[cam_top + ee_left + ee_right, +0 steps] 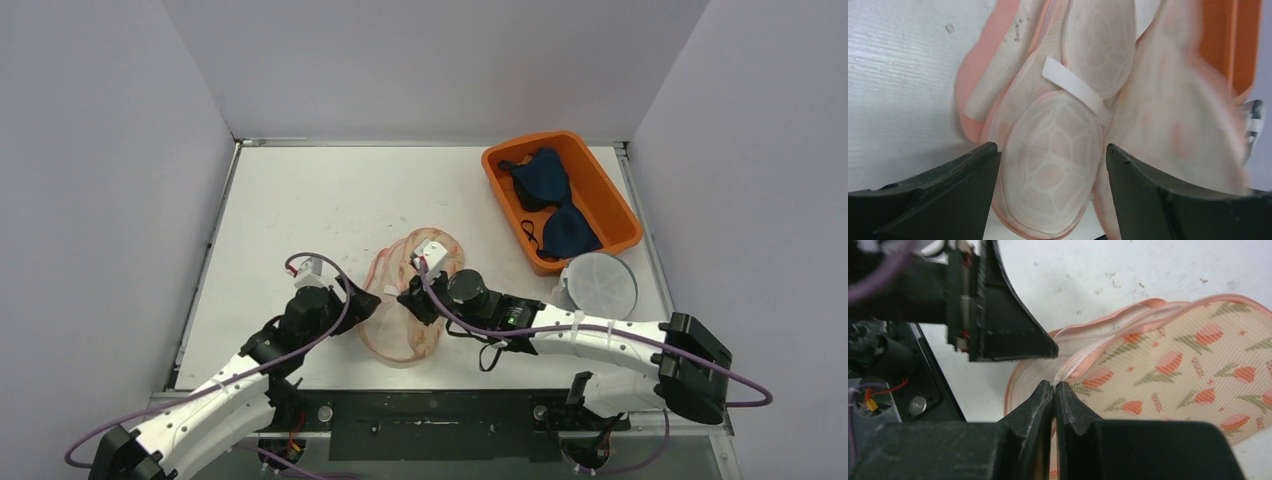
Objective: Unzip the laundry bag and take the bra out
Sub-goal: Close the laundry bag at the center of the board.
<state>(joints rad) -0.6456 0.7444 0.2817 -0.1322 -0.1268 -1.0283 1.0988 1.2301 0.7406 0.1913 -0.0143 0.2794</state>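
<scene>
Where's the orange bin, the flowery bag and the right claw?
orange bin (615,200): top view, its right wall.
flowery bag (1188,365): right wrist view, its tulip-printed mesh.
right claw (1054,385): right wrist view, between its fingertips.

pale peach laundry bag (1173,355) with pink tulip print; orange bin (612,208); navy garments (548,178).

Orange bin (610,195) far right on white table (300,200), dark blue garments (547,178) inside, round white mesh disc (598,285) just beside.
</scene>
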